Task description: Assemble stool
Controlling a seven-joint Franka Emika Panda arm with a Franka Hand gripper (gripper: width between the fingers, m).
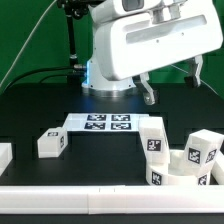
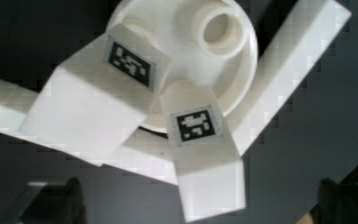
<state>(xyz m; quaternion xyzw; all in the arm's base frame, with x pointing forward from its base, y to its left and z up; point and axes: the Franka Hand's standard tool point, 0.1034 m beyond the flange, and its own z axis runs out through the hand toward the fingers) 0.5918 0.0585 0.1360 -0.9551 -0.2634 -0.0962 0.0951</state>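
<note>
The stool's round white seat (image 2: 190, 35) lies in the wrist view with two tagged white legs (image 2: 91, 100) (image 2: 206, 160) standing in it. In the exterior view the seat (image 1: 181, 166) sits at the front right by the border, with tagged legs (image 1: 203, 150) (image 1: 152, 137) standing in it. Another leg (image 1: 52, 143) lies apart on the exterior view's left. My gripper (image 1: 172, 86) hangs well above this cluster, open and holding nothing. In the wrist view its dark fingers (image 2: 51, 200) stand wide on either side of a leg's end, and the gripper (image 2: 202, 200) touches nothing.
The marker board (image 1: 96, 123) lies flat at the middle of the black table. A white border block (image 1: 90, 196) runs along the front edge, and another white block (image 1: 4, 156) sits at the far left. A white bar (image 2: 297, 60) slants past the seat.
</note>
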